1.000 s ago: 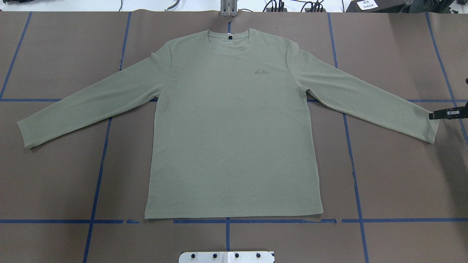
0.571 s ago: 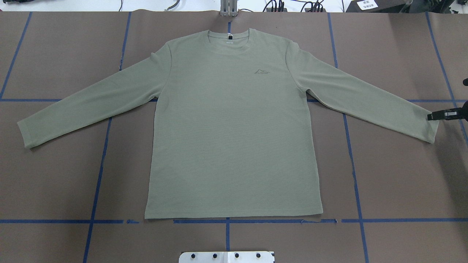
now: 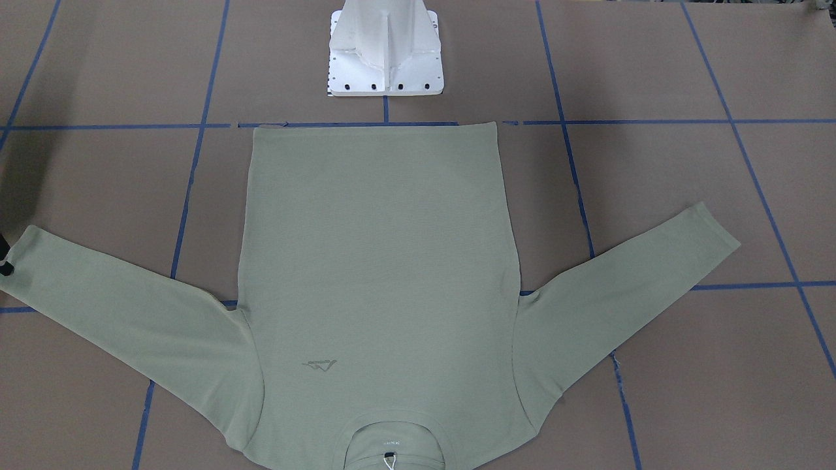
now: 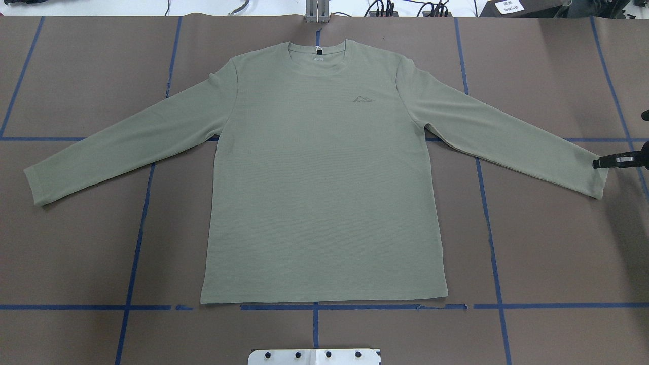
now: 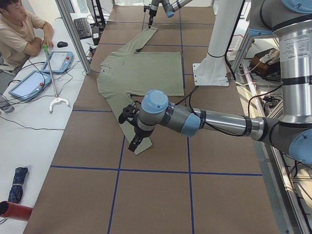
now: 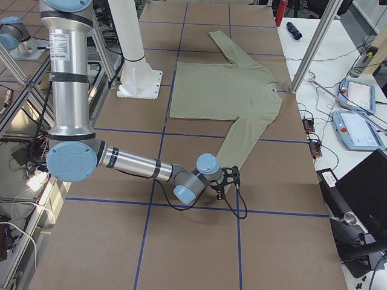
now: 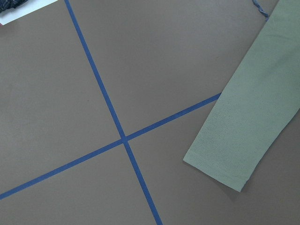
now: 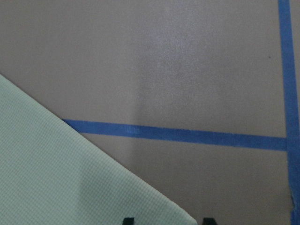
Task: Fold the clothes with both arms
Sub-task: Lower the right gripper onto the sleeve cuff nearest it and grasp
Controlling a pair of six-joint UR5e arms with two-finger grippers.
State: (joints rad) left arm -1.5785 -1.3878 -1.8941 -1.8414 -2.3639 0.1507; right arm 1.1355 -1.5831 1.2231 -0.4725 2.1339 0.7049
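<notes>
Straddling the corner of a sleeve cuff [image 8: 140, 206], the right gripper [image 8: 168, 220] sits low over the brown table [image 4: 557, 243]. Its two black fingertips [image 8: 127, 220] stand apart, and the cloth lies loose between them. From that gripper the sage-green shirt [image 4: 324, 177] spreads away toward the table's middle, flat and front up, with both sleeves angled out. Its neck is on the side far from the robot and its hem is near the white pedestal [image 3: 385, 59]. A blue tape line [image 8: 187, 136] crosses the table just ahead of the fingertips. The left gripper [image 5: 132, 144] hangs above the table at the opposite end, with the other cuff [image 7: 220, 159] lying flat below and to one side of it, apart from it. Whether its jaws are apart or together cannot be told.
</notes>
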